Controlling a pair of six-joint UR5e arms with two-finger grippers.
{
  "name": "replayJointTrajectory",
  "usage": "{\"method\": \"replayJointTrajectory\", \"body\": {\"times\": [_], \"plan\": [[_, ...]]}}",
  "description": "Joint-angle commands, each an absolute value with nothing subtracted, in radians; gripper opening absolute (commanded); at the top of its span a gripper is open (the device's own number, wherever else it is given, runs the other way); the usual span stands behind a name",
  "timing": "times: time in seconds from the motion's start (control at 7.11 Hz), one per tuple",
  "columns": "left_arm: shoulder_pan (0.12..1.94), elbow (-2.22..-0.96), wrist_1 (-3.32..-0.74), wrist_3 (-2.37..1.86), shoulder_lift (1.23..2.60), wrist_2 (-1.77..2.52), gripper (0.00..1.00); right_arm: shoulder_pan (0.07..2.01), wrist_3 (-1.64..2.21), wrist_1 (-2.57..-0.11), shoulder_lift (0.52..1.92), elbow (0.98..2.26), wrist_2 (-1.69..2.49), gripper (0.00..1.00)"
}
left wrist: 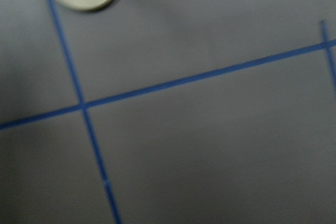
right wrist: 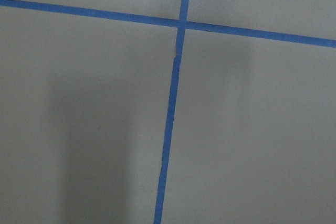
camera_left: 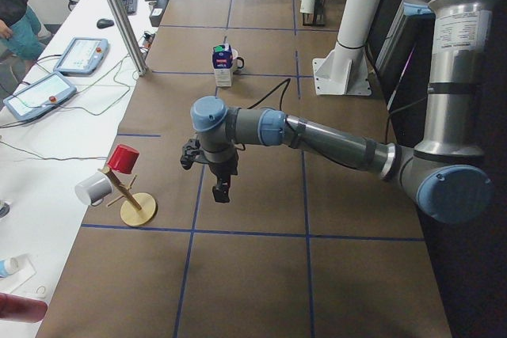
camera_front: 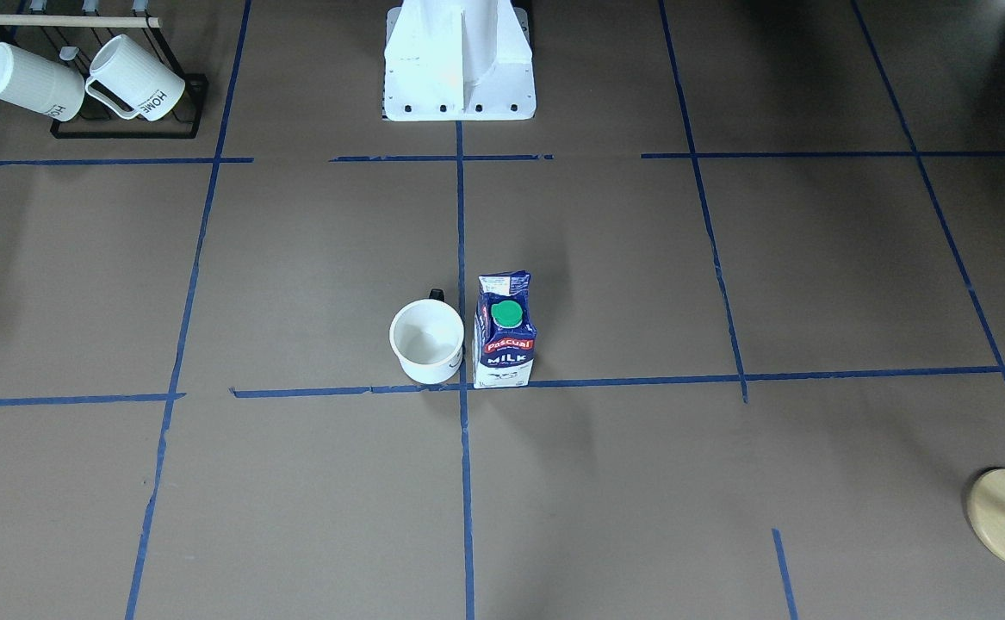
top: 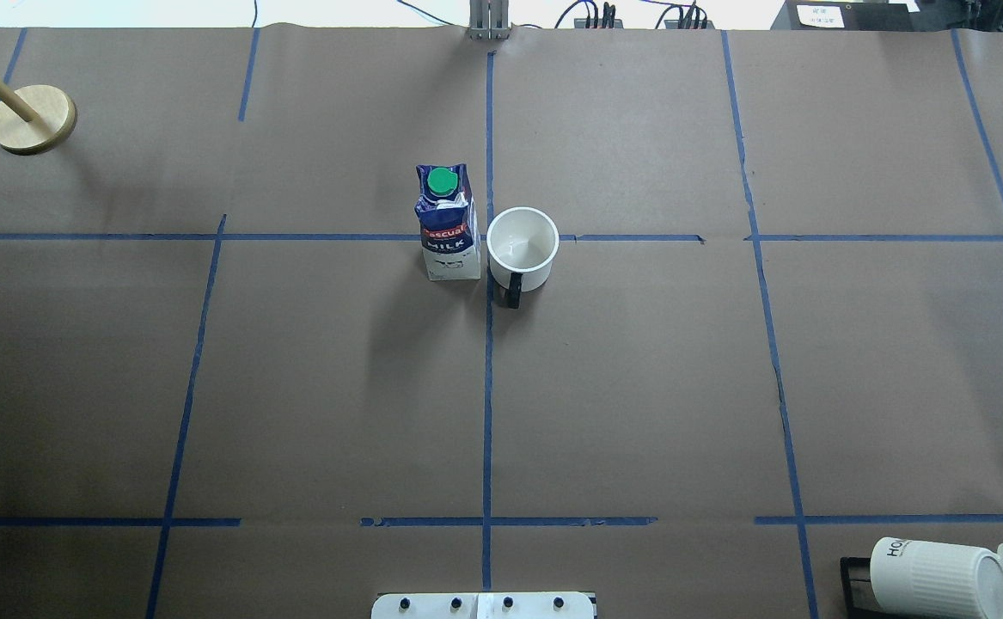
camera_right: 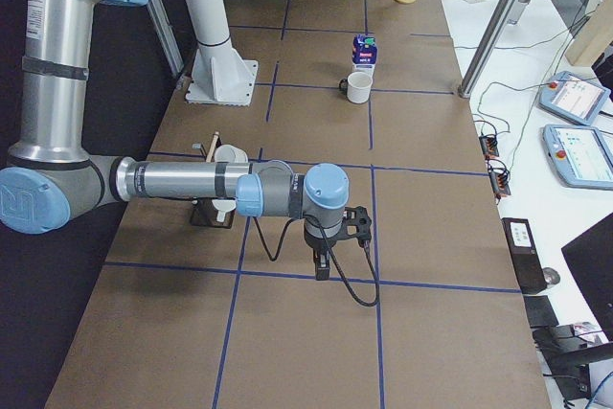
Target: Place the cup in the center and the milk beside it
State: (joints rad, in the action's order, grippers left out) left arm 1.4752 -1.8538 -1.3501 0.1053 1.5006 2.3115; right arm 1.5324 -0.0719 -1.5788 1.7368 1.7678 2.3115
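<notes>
Left gripper (camera_left: 221,187) of mine hangs above brown surface (camera_left: 261,259), well away from center (top: 488,237), toward my left table end; finger spread: wide open, nothing seen held. Right gripper (camera_right: 323,263) likewise, well away from center toward my right end; spread: wide open. Cup (top: 522,249) upright at center, handle toward me. Milk (top: 448,225) upright just beside cup, left of center.
</notes>
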Motion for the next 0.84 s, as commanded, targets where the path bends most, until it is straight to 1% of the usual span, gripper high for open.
{"method": "replayJointTrajectory", "body": {"times": [0.0, 0.28, 0.7], "plan": [[1.491, -1.847, -1.408, 0.185, 1.398, 2.318, 1.00, 1.532, -0.072, -1.578, 1.736, 1.767, 2.312, 1.00], [1.508, -1.845, -1.419, 0.241, 1.353, 2.364, 1.00, 1.532, -0.071, -1.578, 1.736, 1.767, 2.312, 1.00], [1.508, -1.820, -1.440, 0.233, 1.365, 2.381, 1.00, 1.531, -0.071, -1.578, 1.736, 1.767, 2.313, 1.00]]}}
